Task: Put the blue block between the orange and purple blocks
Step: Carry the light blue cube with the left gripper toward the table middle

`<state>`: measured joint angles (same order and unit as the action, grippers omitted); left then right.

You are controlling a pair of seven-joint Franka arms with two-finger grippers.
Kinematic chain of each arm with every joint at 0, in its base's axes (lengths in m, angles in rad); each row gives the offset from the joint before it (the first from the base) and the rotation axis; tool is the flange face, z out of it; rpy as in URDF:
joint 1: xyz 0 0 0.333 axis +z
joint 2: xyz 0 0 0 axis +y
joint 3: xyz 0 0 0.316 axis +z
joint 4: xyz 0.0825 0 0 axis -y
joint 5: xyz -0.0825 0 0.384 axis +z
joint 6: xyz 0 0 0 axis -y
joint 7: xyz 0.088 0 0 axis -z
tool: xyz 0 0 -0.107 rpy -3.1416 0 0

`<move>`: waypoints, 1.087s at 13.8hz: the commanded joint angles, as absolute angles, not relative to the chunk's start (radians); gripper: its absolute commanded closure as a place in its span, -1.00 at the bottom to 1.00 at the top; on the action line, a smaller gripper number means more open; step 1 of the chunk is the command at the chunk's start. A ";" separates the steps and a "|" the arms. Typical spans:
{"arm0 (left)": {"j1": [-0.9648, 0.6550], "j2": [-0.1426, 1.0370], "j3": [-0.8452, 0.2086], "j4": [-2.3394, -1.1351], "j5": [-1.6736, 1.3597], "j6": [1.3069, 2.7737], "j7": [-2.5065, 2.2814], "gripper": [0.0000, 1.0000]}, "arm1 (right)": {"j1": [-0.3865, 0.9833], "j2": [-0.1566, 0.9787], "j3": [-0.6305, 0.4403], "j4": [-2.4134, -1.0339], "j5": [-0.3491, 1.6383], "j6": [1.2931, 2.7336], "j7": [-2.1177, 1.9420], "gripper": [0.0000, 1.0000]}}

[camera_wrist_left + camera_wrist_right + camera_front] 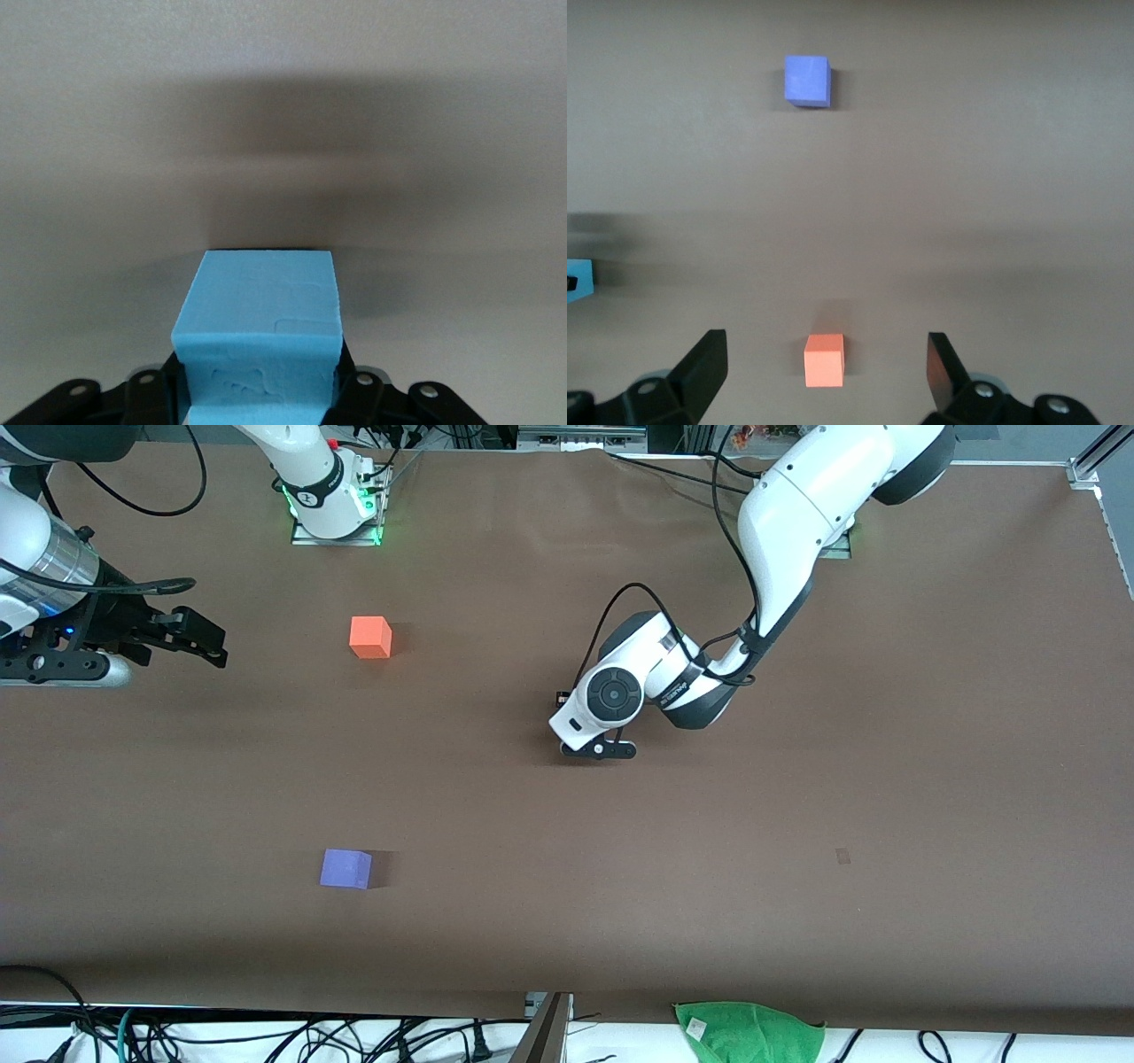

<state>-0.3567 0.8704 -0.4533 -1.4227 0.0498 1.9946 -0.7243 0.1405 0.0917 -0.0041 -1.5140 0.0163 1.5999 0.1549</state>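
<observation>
The blue block [257,341] sits clamped between the fingers of the left tool [599,749], low over the middle of the brown bench [797,850]; that arm reaches down from its base with the wrist bent over. From it, the orange block [370,638] lies at about ten o'clock and the purple block [345,868] at about eight o'clock, well apart. The right tool [208,646] waits spread wide over the bench's right-arm end.

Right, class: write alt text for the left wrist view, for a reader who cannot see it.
A sky-blue block fills the lower centre, clamped between the left gripper's black fingers. Bare brown table lies under it, crossed by a soft dark shadow.
</observation>
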 commanded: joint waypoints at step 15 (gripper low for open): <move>-0.204 0.478 -0.449 -1.384 0.046 1.537 -0.706 -1.00 | 0.175 0.247 -0.005 -1.473 0.031 1.620 0.132 -0.99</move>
